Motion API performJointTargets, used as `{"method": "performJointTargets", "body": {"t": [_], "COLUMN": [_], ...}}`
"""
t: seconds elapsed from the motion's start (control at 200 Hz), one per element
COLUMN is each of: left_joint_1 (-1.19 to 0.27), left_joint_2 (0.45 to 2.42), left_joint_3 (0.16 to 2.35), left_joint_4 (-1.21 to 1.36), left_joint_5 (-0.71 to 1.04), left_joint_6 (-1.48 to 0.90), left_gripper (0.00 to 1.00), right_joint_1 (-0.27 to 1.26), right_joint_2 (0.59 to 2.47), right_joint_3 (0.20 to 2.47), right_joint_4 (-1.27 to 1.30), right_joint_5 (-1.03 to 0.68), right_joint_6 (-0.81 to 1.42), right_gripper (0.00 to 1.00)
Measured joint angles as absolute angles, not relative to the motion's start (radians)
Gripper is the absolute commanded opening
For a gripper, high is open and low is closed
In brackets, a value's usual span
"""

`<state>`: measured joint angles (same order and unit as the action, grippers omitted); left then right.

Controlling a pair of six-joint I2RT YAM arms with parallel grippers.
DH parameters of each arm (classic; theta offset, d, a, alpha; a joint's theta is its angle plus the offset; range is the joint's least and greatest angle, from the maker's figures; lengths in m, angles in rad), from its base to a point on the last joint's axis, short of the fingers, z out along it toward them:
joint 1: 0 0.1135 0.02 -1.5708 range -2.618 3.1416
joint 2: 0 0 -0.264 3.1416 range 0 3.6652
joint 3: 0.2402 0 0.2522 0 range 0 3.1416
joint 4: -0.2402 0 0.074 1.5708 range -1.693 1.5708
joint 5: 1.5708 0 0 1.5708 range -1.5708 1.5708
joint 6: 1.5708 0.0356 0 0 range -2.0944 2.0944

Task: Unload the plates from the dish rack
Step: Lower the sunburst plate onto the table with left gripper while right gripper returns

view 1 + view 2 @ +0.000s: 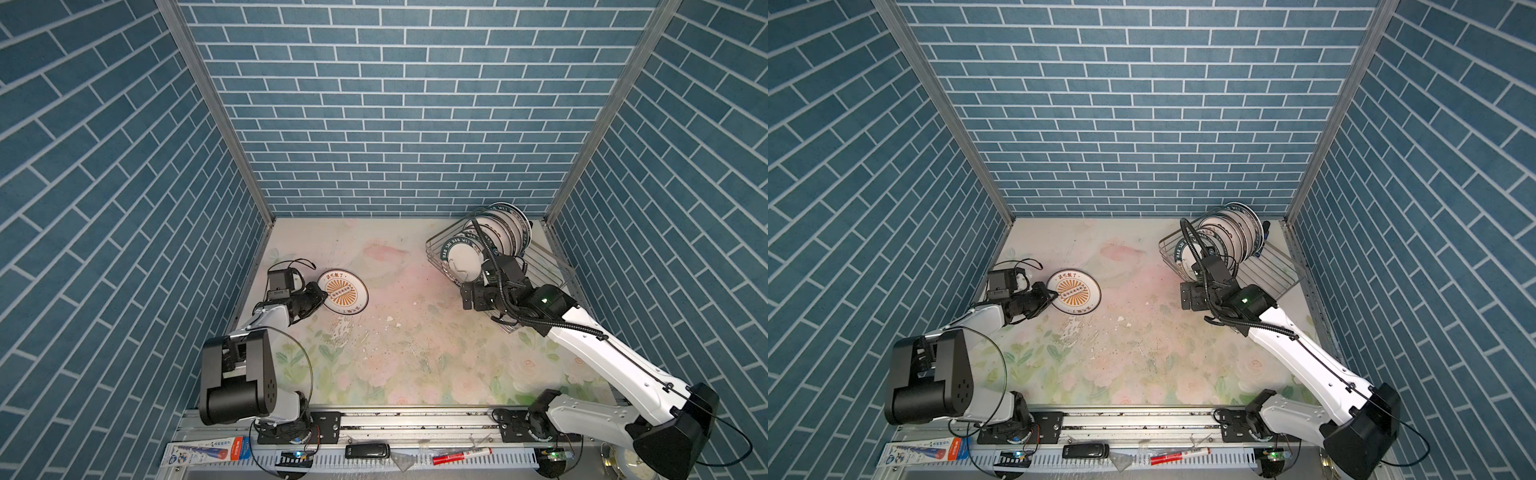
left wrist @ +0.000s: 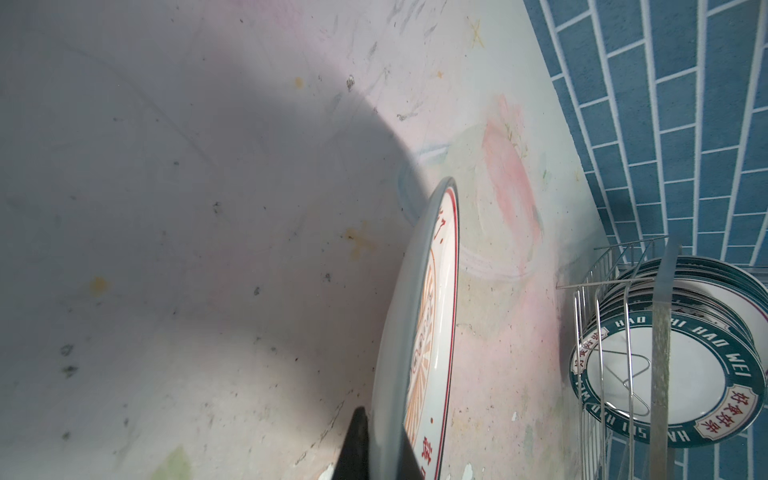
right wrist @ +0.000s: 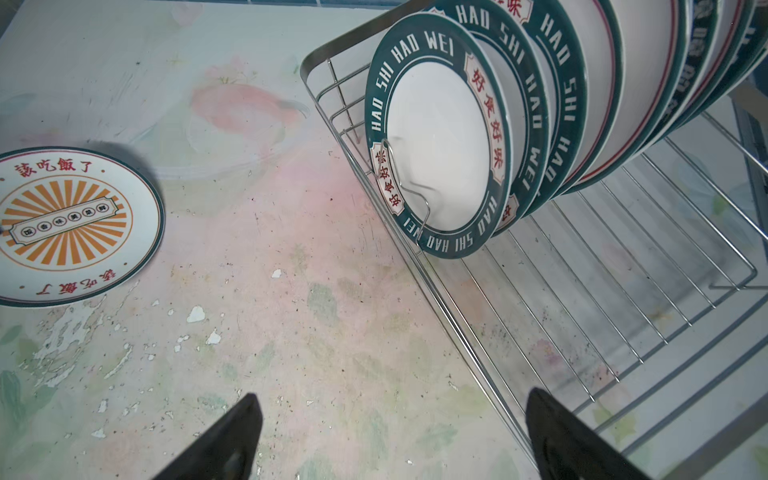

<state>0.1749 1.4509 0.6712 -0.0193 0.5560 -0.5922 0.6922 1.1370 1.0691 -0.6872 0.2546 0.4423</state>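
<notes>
Blue brick-pattern walls (image 1: 395,124); scuffed floral tabletop (image 1: 415,353) under the dish rack (image 1: 544,268)

By the left wall, a round white plate with an orange sunburst (image 1: 343,291) meets the left gripper (image 1: 321,297) at its rim. Far right, a shiny silver wire dish rack (image 1: 550,266) holds upright teal-banded white plates (image 1: 500,230), and the right gripper (image 1: 471,296) hovers just beside it.
</notes>
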Motion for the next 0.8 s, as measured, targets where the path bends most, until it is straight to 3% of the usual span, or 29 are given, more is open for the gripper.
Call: {"method": "performJointTargets", "body": {"t": [0.35, 0.8], "left_joint_1": [0.262, 0.262], "left_joint_2": [1.588, 1.726], "left_joint_3": [0.739, 0.781], "left_joint_4": [0.06, 0.095], "left_joint_5": [0.608, 0.571], "left_joint_6": [-0.602, -0.62], "left_gripper": [0.0, 0.23], "right_joint_1": [0.672, 0.671], "right_joint_2": [1.053, 0.985], "right_joint_3": [0.998, 0.94], "right_joint_4": [-0.635, -0.613], "right_joint_5": [0.231, 0.303], "right_joint_6": [0.437, 0.441], "right_gripper": [0.99, 0.99]}}
